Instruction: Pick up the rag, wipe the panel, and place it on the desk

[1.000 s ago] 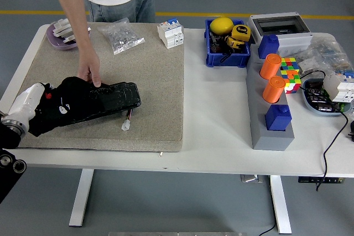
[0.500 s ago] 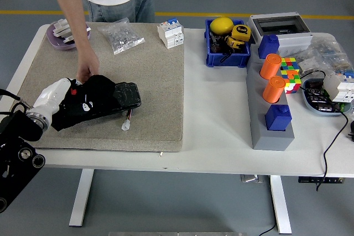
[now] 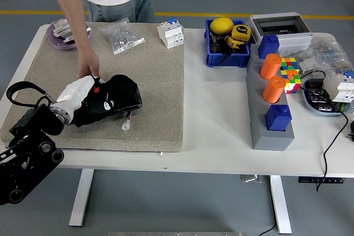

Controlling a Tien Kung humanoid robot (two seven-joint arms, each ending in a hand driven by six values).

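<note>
White table carries beige mat on left half. Person at far side, hand pressing panel's left end, steadying it. Left arm enters from lower left; over last second it has swept rightward along black panel. Left hand closed over black rag, rag bunched on panel's right part. Judgement: wiping stroke underway, rag not yet set down. Right arm absent.

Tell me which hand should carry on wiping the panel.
Left. The left hand is already on the panel with the dark rag under it; no right arm is in view.
</note>
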